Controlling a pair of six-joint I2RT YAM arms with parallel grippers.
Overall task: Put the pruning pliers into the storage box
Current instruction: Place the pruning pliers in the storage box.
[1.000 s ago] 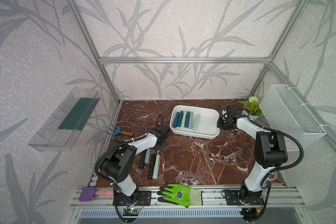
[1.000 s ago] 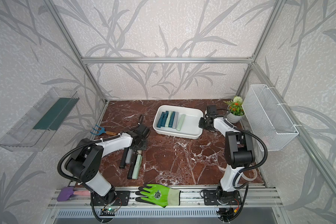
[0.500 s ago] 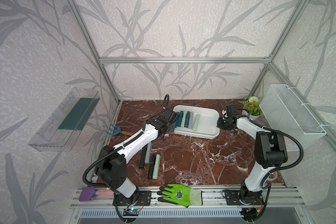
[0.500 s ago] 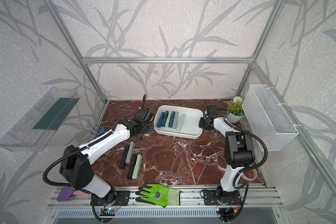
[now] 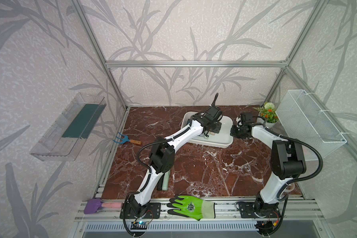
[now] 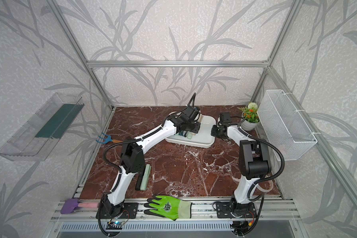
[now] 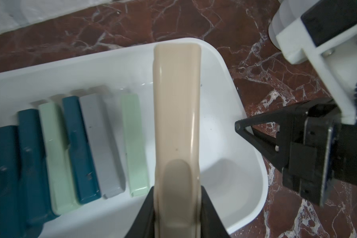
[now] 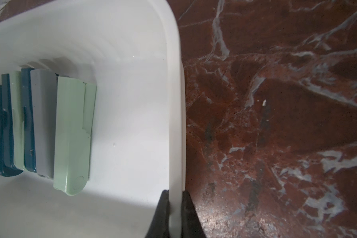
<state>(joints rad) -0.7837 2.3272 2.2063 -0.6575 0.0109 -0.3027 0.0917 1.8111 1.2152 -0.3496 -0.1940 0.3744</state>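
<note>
Within the last second the left gripper [image 7: 176, 197] has come from the loose pliers [image 5: 165, 181] at lower centre-left of both top views, carrying the beige pliers [image 7: 176, 107] over the white box [image 7: 214, 127]. These pliers still have to be lowered and released. Its jaws grip the tool's near end, just right of the stored row [image 7: 70, 144]. The right gripper [image 8: 175, 194] pinches the box rim.

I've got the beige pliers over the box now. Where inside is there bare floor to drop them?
Bare floor lies between the outermost pale green pliers and the storage box wall that the right hand pinches; the beige pliers in the left hand hang over it. The opposite side is crowded: a row of six pliers packed side by side.
</note>
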